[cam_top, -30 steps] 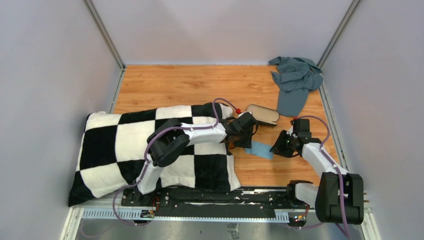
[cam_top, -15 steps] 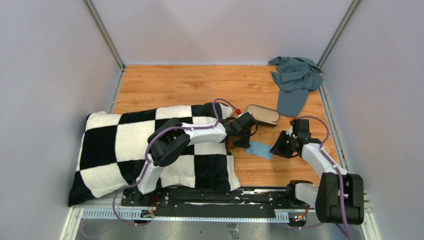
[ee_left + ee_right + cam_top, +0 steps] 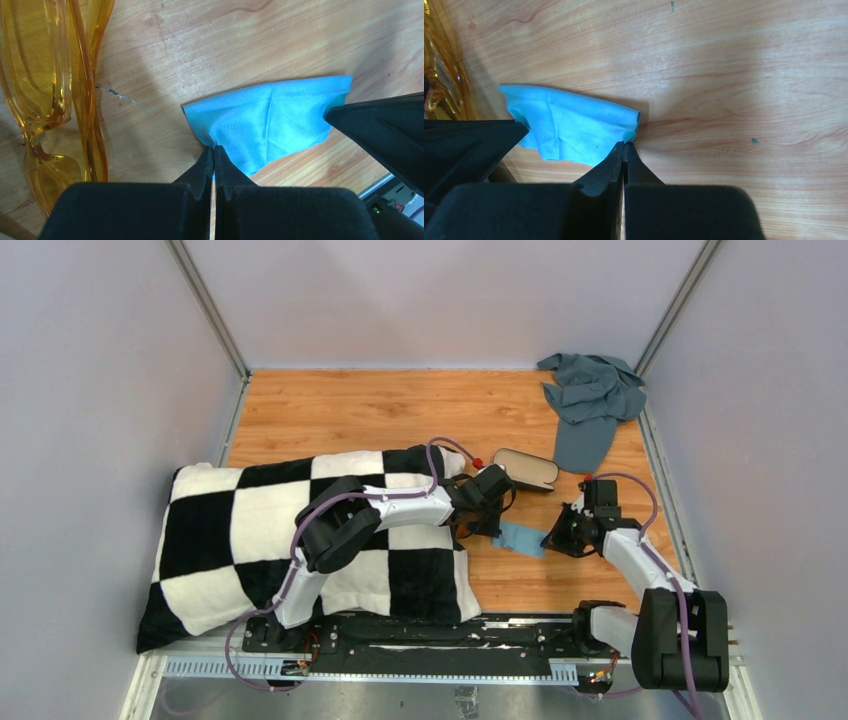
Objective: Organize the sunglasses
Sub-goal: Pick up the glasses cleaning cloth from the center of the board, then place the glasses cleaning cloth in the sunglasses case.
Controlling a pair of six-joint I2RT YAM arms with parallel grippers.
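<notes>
Right at the blue cloth (image 3: 520, 539) is where both my claws are working. It lies a bit rumpled on the wooden table (image 3: 350, 410). My left claw (image 3: 214, 150) is squeezed tight, with no gap between its two fingers. It has the cloth's near edge nipped at its tips, on the side nearest the glasses. My right claw (image 3: 624, 146) is squeezed tight too, and its tips have a nip of the cloth at the other end. So each claw grips one end of the cloth, and the two black claws face each other across it. The sunglasses (image 3: 55, 100) lie flat on the wood just beside the cloth, on my left claw's side. They do not touch the cloth, and nothing is holding them. They are see-through and orange-yellow, and they look folded. From my right wrist I see only a bit of them past the cloth's far end. Behind the cloth, a little way off, sits the open case (image 3: 527, 470). A black and white checked blanket (image 3: 300, 530) lies to the left of the cloth. Well away from the cloth, in the far right corner, is a grey rag (image 3: 592, 400) in a heap.
</notes>
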